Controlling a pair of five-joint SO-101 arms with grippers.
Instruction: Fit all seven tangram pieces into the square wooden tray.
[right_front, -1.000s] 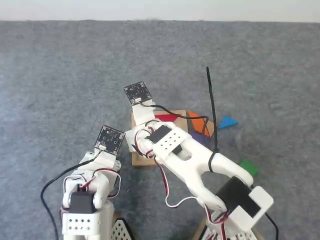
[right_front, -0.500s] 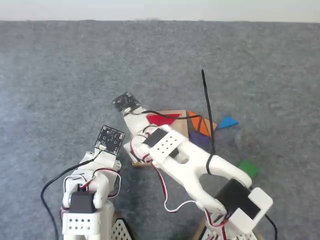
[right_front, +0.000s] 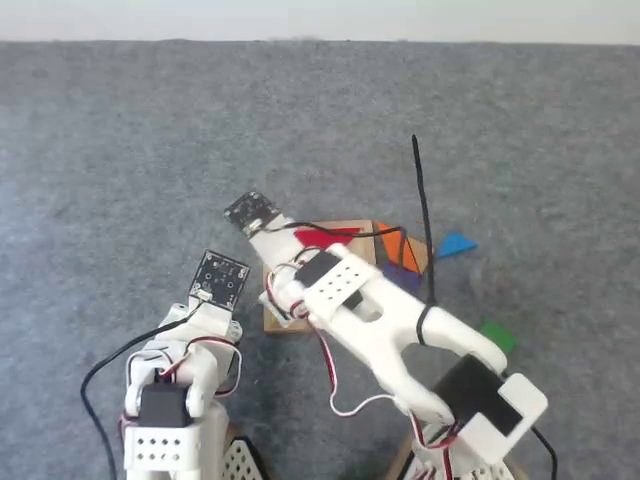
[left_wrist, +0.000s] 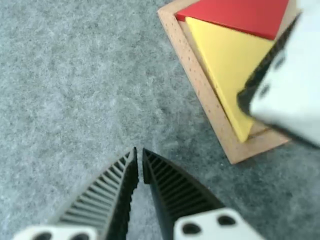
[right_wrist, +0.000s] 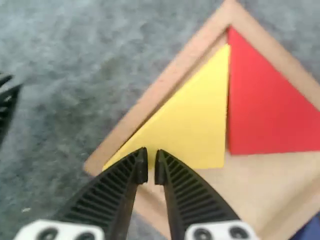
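1. The right arm (right_front: 400, 320) has swung its wrist toward the left arm's side since a second ago and has barely shifted in the last half second; the left arm (right_front: 175, 400) has kept still
2. Nearest the bases, a green piece (right_front: 497, 334) lies on the grey carpet (right_front: 120, 150) beside the right arm, well apart from the tray (right_front: 280, 320)
3. The left gripper (left_wrist: 139, 152) hangs over bare carpet just beside the tray's rim, its claw narrowed to a thin slit and holding nothing
4. The right gripper (right_wrist: 150, 156) is over the pointed end of the yellow triangle (right_wrist: 190, 120), close to the rim, its claw equally narrow and empty
5. Inside the tray the yellow triangle lies along one rim, and the red triangle (right_wrist: 265, 100) touches it edge to edge
6. Farther along, an orange piece (right_front: 397, 248) and a purple piece (right_front: 405, 277) show past the arm; whether they sit flat I cannot tell
7. A blue piece (right_front: 455, 244) lies on the carpet near the orange one
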